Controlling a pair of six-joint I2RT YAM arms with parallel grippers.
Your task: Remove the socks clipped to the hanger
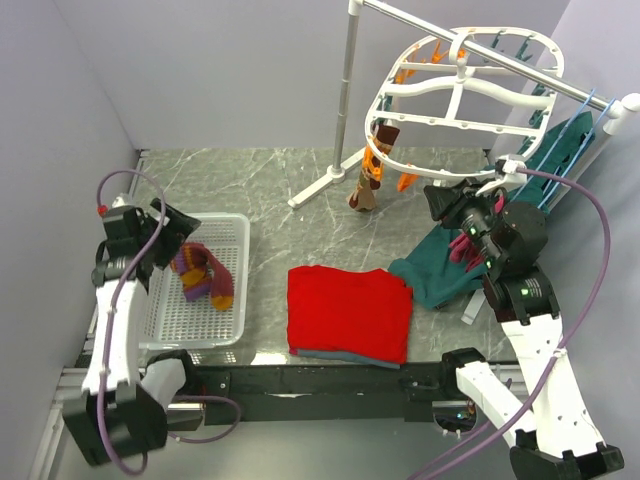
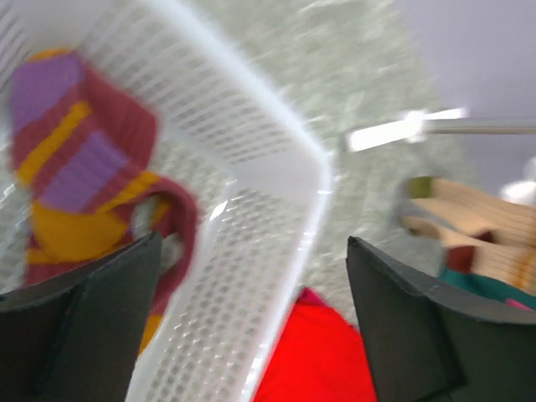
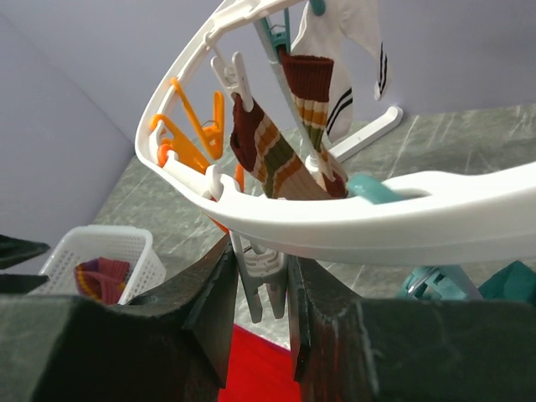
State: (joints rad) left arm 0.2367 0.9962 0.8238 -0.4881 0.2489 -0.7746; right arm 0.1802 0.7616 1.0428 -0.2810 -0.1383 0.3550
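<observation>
The white oval hanger (image 1: 455, 95) hangs from the rack at the back right. A tan-brown striped sock (image 1: 368, 188) dangles from its left side. In the right wrist view two brown striped socks (image 3: 275, 159) and a whitish sock (image 3: 345, 42) hang clipped behind the hanger's rim (image 3: 394, 226). My right gripper (image 3: 261, 293) is shut on a pale clip peg (image 3: 266, 276) under that rim; it shows in the top view (image 1: 447, 205) too. Maroon-purple socks (image 1: 205, 275) lie in the basket. My left gripper (image 2: 251, 318) is open and empty above the basket's corner, beside those socks (image 2: 84, 167).
The white slotted basket (image 1: 235, 300) sits at the left. A folded red cloth (image 1: 350, 310) lies in the middle front, with teal and pink garments (image 1: 440, 270) to its right. The rack's pole (image 1: 350, 90) stands at the back. Orange pegs (image 3: 188, 134) dangle from the hanger.
</observation>
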